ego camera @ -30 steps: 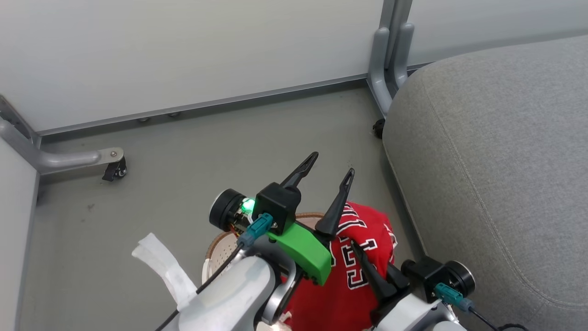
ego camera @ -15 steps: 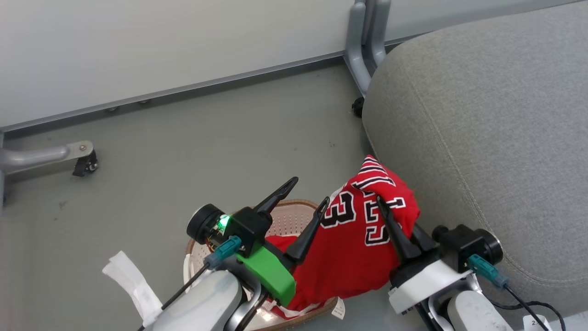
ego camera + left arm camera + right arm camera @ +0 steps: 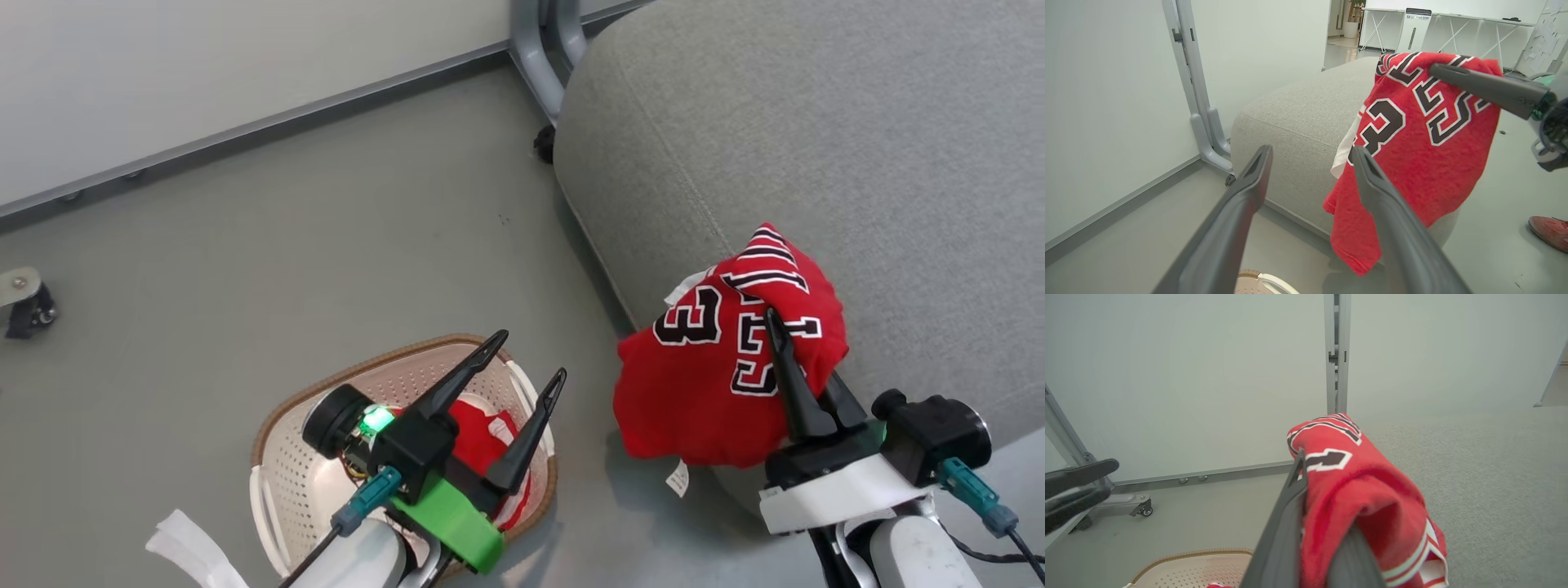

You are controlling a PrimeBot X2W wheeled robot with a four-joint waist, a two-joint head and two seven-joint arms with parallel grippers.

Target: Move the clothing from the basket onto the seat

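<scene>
Grey smooth floor (image 3: 326, 245) underfoot, pale wall panels (image 3: 204, 65) behind with a grey metal frame post (image 3: 535, 49) between them, and one small black caster wheel (image 3: 28, 314) far out on the left.

Counting up: two red garments, one basket, one seat, two grippers.

First garment, the red jersey with black white-outlined numbers (image 3: 702, 384), is up in the air, clamped in the right gripper (image 3: 784, 343). The two long dark fingers are pinched nearly together with a thick fold of red cloth bunched between them. It hangs crumpled at the near edge of the large light-grey upholstered seat cushion (image 3: 816, 122), part above the top, part drooping down past the rounded side. A small white label (image 3: 676, 478) dangles from the hem. Whether the cloth rests on the fabric I cannot tell. The left wrist view shows white trim along one edge of it.

Second garment, a red piece with white trim (image 3: 482, 433), lies inside the cream-white perforated plastic basket with the brown woven-look rim (image 3: 294, 482), which stands on the floor well apart from the seat.

Above that basket hovers the left gripper (image 3: 529, 354), fingers spread wide, nothing between them.

Off to the right in the left wrist view, a reddish shoe (image 3: 1549, 232) sits on the floor.
</scene>
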